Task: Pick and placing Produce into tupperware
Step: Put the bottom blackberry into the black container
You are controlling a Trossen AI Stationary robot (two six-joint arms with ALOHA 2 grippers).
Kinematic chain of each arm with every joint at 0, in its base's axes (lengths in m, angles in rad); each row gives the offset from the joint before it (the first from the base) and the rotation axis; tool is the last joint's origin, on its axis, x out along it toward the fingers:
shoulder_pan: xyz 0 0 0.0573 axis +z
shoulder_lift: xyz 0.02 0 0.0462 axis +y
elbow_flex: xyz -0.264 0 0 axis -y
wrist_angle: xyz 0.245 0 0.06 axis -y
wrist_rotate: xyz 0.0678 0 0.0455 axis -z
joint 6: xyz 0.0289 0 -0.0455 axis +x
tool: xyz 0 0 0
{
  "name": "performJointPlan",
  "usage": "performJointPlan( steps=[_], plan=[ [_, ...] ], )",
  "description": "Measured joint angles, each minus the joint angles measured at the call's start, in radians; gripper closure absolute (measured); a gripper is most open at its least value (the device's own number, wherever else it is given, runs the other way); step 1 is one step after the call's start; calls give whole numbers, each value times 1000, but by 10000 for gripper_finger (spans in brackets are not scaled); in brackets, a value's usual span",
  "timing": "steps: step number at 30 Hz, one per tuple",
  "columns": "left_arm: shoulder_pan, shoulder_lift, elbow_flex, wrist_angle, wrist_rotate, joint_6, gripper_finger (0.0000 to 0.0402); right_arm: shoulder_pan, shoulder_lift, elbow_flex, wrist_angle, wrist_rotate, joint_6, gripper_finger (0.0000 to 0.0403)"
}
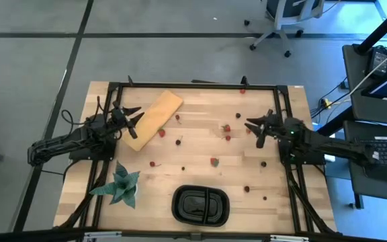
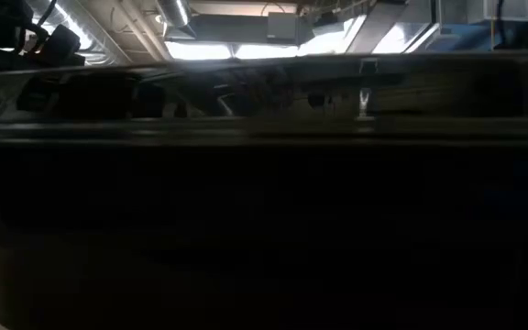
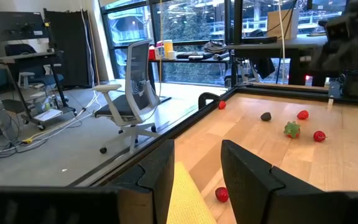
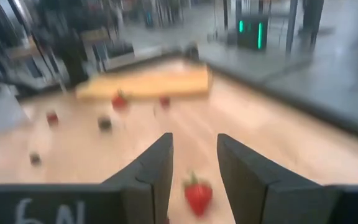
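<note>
The produce lies scattered on the wooden table: small strawberries (image 1: 227,128) (image 1: 214,160) and dark berries (image 1: 263,163) (image 1: 178,141). The black tupperware (image 1: 178,202) sits at the near edge, with no produce showing in it. My left gripper (image 1: 135,115) (image 3: 197,168) hovers open over the near end of a tan board (image 1: 154,118), a strawberry (image 3: 221,195) just past its fingers. My right gripper (image 1: 252,128) (image 4: 194,155) is open at the right, pointing toward the table's left. A strawberry (image 4: 197,194) lies on the table in line with its gap, untouched.
A green spiky plant (image 1: 121,185) stands near the front left corner. A black frame (image 1: 193,86) runs around the table's edges. The low view is almost wholly blocked by a dark wall (image 2: 264,229) close to the camera. Office chairs and desks stand beyond the table.
</note>
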Motion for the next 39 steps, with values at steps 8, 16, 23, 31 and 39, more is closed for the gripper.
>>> performJointPlan(
  steps=[8, 16, 23, 31, 39],
  plan=[
    [0, 0, 0, 0, 0, 0, 276, 0, 127, 0, -10, 0, -1, 276],
    [0, 0, 0, 0, 0, 0, 276, 0, 133, 0, -9, 0, -1, 276],
    [0, 0, 0, 0, 0, 0, 276, 0, 130, 0, -8, 0, -1, 276],
    [0, 0, 0, 0, 0, 0, 276, 0, 130, 0, -8, 0, -1, 276],
    [0, 0, 0, 0, 0, 0, 276, 0, 123, 0, -8, 0, 0, 276]
  ],
)
